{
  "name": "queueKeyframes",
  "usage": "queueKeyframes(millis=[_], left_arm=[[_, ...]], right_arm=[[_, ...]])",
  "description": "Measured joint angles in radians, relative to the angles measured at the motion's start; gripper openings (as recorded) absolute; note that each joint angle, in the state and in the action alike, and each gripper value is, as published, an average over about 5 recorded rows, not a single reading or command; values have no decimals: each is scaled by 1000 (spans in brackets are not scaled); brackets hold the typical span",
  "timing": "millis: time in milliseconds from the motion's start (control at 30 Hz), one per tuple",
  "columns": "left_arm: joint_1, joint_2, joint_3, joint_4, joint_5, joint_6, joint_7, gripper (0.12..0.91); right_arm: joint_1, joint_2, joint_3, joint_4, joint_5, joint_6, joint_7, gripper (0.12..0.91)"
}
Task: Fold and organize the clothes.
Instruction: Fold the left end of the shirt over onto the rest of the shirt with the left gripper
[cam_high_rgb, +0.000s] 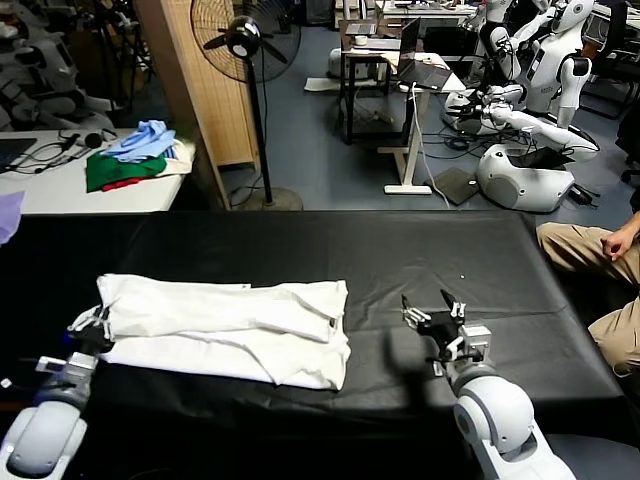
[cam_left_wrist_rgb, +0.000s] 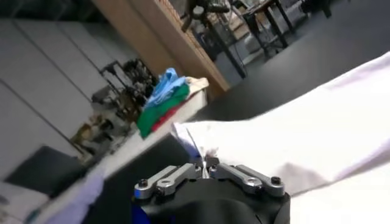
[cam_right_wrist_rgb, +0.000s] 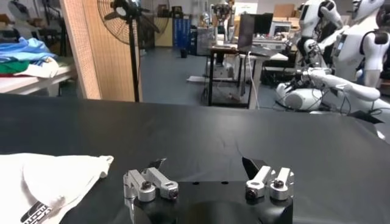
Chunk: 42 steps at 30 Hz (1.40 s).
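Observation:
The white T-shirt (cam_high_rgb: 230, 325) lies folded lengthwise into a long band on the black table (cam_high_rgb: 450, 250), left of centre. My left gripper (cam_high_rgb: 90, 325) is at the band's left end. In the left wrist view its jaws (cam_left_wrist_rgb: 206, 165) are shut, pinching a bit of the white T-shirt's (cam_left_wrist_rgb: 292, 134) edge. My right gripper (cam_high_rgb: 432, 308) is raised well above bare table to the right of the shirt, open and holding nothing. From the right wrist, the right gripper (cam_right_wrist_rgb: 205, 164) has its fingers wide apart, and the shirt's end (cam_right_wrist_rgb: 49, 182) with a black print lies off to one side.
A heap of green, light-blue and red garments (cam_high_rgb: 135, 155) sits on a white table at the back left. A purple cloth (cam_high_rgb: 8, 215) shows at the left edge. Behind the table stand a wooden panel (cam_high_rgb: 190, 90) and a fan (cam_high_rgb: 245, 40). A seated person (cam_high_rgb: 600, 270) is at the right.

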Motion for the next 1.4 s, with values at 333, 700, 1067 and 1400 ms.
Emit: queueKeyframes(millis=[333,700,1067,1400], left_arm=[[-60,-107,247,-242,-410,158,-77,144],[-187,-208,500,-293,-634,209,-116,144],[-194,-291,552,-245,-528,173,-109,144],[-202,-366,572,-213,-494,162,-111,335]], right_arm=[[-51,24,59,11,-27,2,-3,798],[-71,43,88,7,-50,2,-3,798],[-54,41,64,-7,-51,12,-19,798],[-25,16,18,-26,-54,75,-108,798]])
